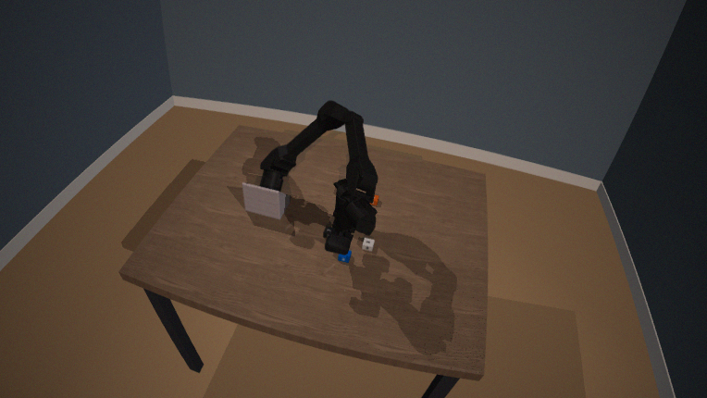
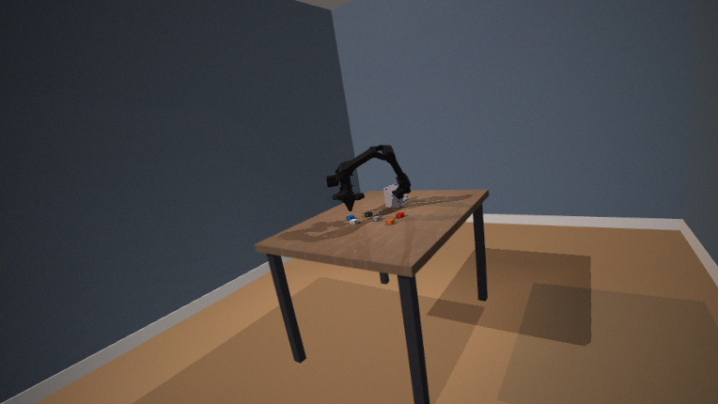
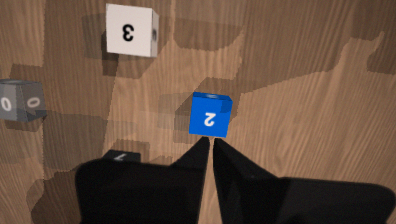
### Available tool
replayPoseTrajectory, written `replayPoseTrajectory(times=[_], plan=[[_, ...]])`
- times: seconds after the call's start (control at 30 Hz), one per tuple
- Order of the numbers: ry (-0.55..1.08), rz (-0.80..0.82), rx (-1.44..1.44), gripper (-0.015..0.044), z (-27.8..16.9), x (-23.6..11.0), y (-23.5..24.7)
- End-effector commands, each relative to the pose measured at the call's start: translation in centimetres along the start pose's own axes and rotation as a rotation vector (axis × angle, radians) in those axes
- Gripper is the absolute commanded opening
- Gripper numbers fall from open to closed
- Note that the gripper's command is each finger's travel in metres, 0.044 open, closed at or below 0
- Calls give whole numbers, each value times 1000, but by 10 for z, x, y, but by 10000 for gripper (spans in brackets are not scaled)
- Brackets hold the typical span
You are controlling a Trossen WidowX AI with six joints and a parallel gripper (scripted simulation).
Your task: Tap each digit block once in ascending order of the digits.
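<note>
My gripper (image 2: 350,209) (image 3: 210,143) is shut with nothing between its tips. It hangs above the table, its tips just short of the blue block (image 1: 344,256) (image 2: 351,217) (image 3: 210,116) in the wrist view. That block shows a 2. The white block (image 1: 367,243) (image 2: 353,221) (image 3: 130,31) shows a 3. The grey block (image 2: 376,218) (image 3: 21,101) shows a 0. The black block (image 2: 367,214) (image 3: 122,155) is partly hidden by a finger; its digit looks like a 7. The red block (image 2: 399,215) and orange block (image 1: 375,200) (image 2: 389,222) have no readable digit.
The wooden table (image 1: 207,256) (image 2: 351,249) bears the arm and a pale upright panel (image 1: 263,201) beside the arm's base. In the top view the arm hides the red, grey and black blocks. The arm's shadow falls across the table.
</note>
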State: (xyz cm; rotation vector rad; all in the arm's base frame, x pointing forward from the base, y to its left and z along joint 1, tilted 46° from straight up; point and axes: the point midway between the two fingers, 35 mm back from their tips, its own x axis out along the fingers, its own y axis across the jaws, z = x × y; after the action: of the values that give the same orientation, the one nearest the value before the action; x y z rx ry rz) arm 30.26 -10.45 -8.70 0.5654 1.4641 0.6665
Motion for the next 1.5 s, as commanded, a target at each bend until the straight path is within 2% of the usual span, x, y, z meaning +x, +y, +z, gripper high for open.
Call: replayPoseTrajectory(times=[0.0,0.47,0.73,0.83,1.07,1.27,1.47], plan=[[-2,6,8,20,-1,7,0],[-2,8,8,20,-1,29,1],[-2,8,8,20,-1,30,1],[-2,6,7,20,-1,4,0],[-2,5,9,20,0,-8,0],[0,4,9,20,-1,-79,-1],[-1,2,9,20,10,-82,11]])
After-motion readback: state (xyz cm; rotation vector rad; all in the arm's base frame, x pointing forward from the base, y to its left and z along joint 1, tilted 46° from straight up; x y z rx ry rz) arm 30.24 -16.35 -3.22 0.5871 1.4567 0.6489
